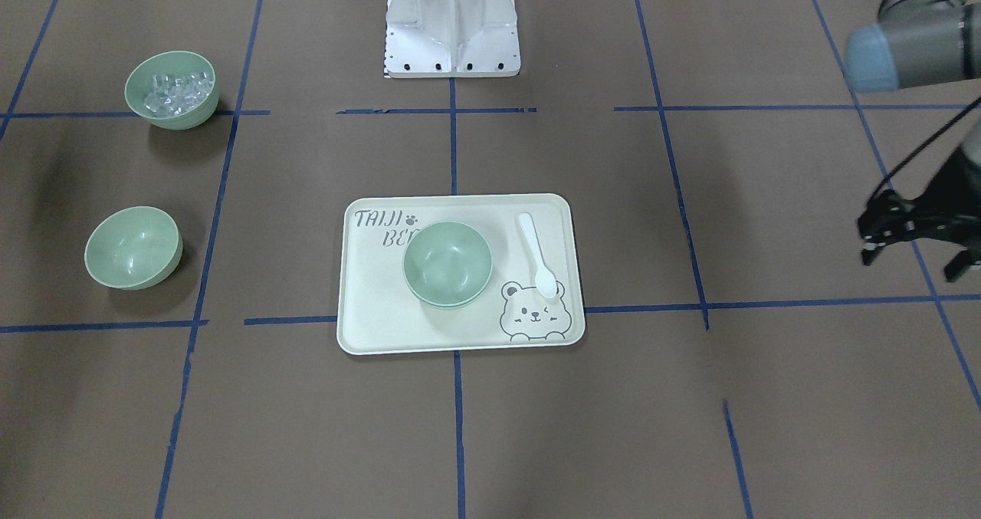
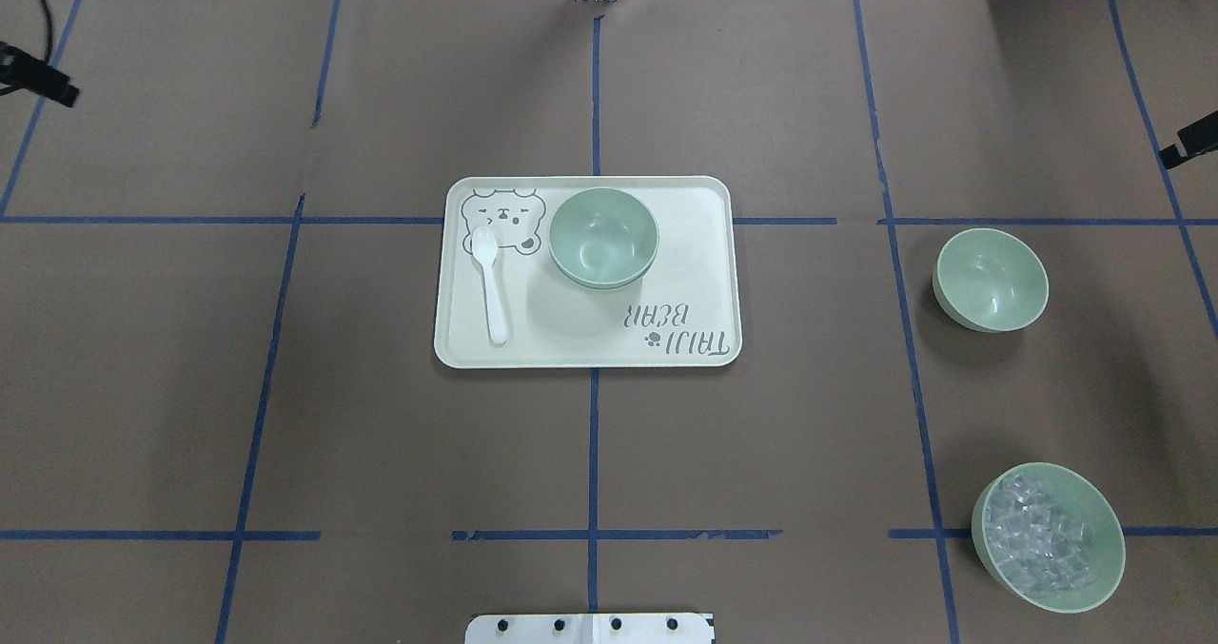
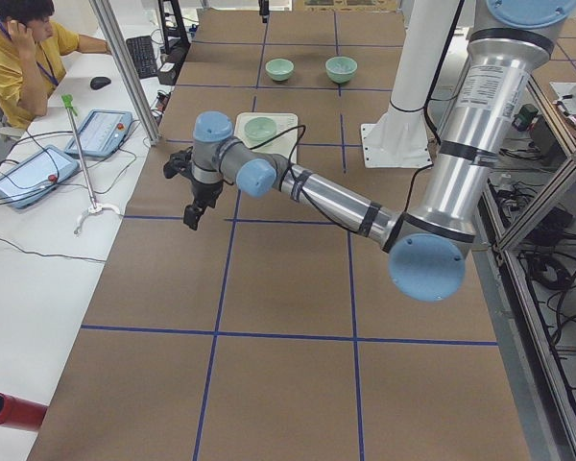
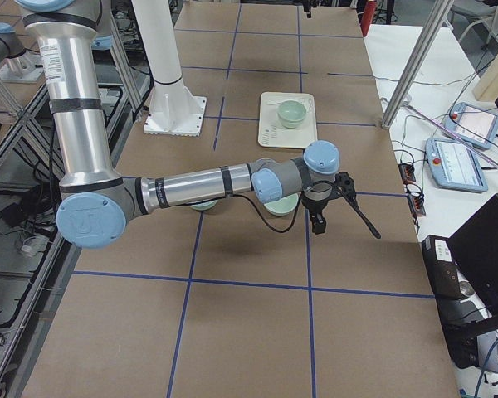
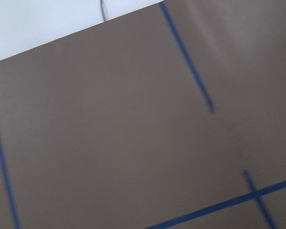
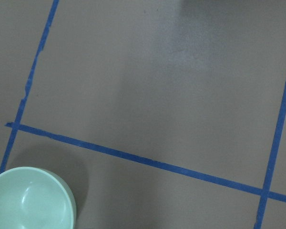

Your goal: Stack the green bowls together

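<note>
A pale green bowl [image 2: 603, 237] sits on the cream tray [image 2: 704, 197]; a second rim shows under it, so it looks like two nested bowls [image 1: 447, 264]. Another empty green bowl [image 2: 992, 279] stands alone on the table at my right [image 1: 132, 247], and its edge shows in the right wrist view [image 6: 31, 200]. My left gripper [image 1: 912, 258] hovers open and empty far off at my left. My right gripper [image 4: 344, 228] hangs beyond the lone bowl with its fingers spread wide and empty; only a tip [image 2: 1194, 140] shows overhead.
A green bowl of clear ice-like cubes [image 2: 1047, 537] stands at the near right. A white spoon [image 2: 492, 282] lies on the tray beside the bear print. The robot base [image 1: 452, 21] is at the table's near edge. An operator [image 3: 29, 48] sits at a desk beyond.
</note>
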